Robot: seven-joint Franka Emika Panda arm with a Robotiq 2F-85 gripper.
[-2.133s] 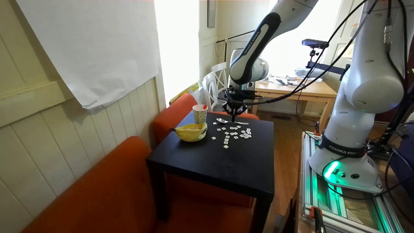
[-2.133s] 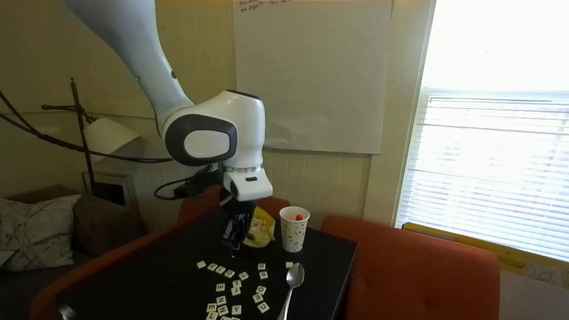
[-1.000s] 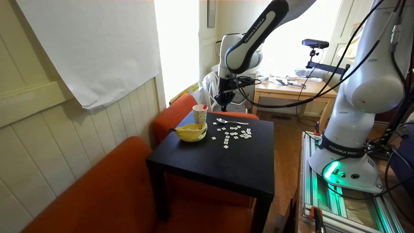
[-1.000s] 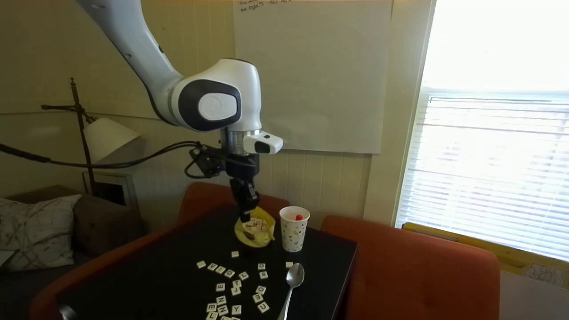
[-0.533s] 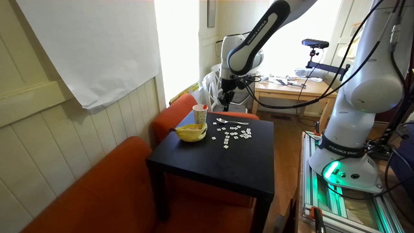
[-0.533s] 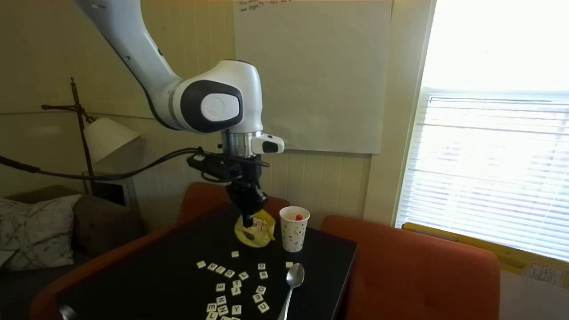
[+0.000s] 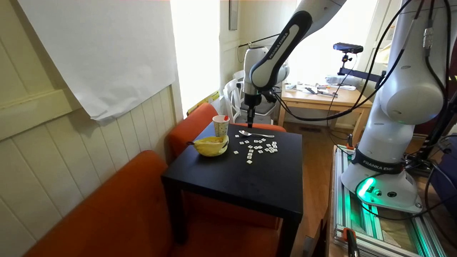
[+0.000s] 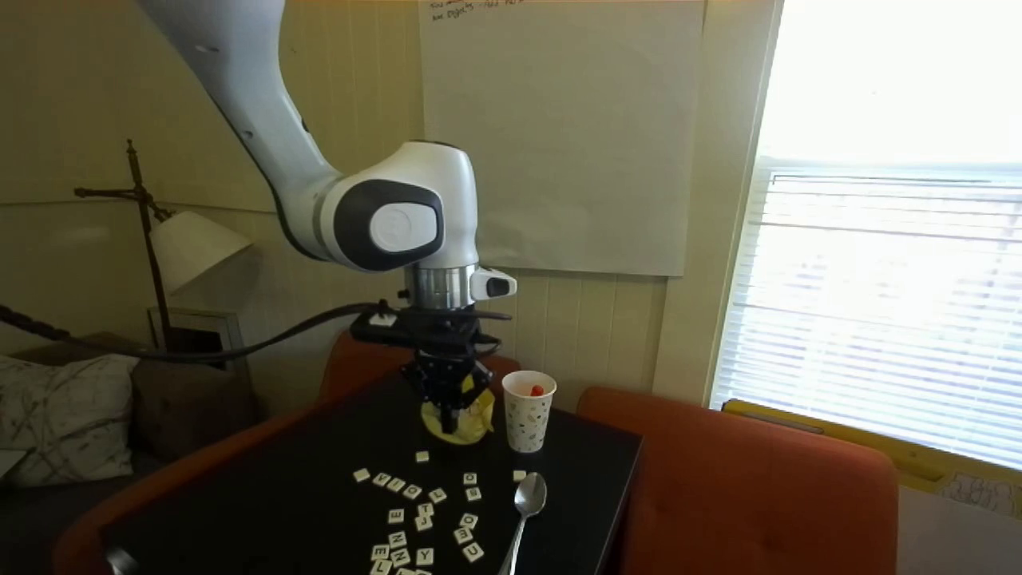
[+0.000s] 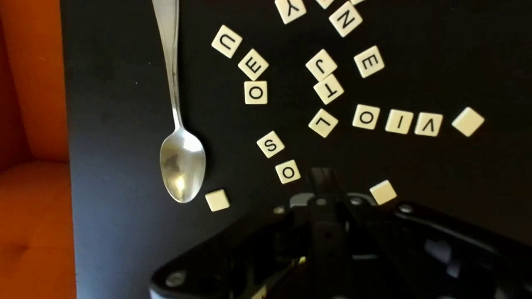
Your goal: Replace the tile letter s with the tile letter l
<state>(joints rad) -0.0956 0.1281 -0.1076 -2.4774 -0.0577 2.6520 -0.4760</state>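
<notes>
Wrist view: L tile (image 9: 323, 123) roughly diagonal

Wrist view looked nearly straight down, pretty close over the letter tiles (image 9: 323, 123). In an exterior view you got the whole tabletop (image 7: 232, 182) from above, further off, toward a wooden desk (image 7: 314, 99). In an exterior view the cam sat nearer, facing a paper sheet (image 8: 567, 144). All three caught the spoon (image 9: 183, 166).
</notes>
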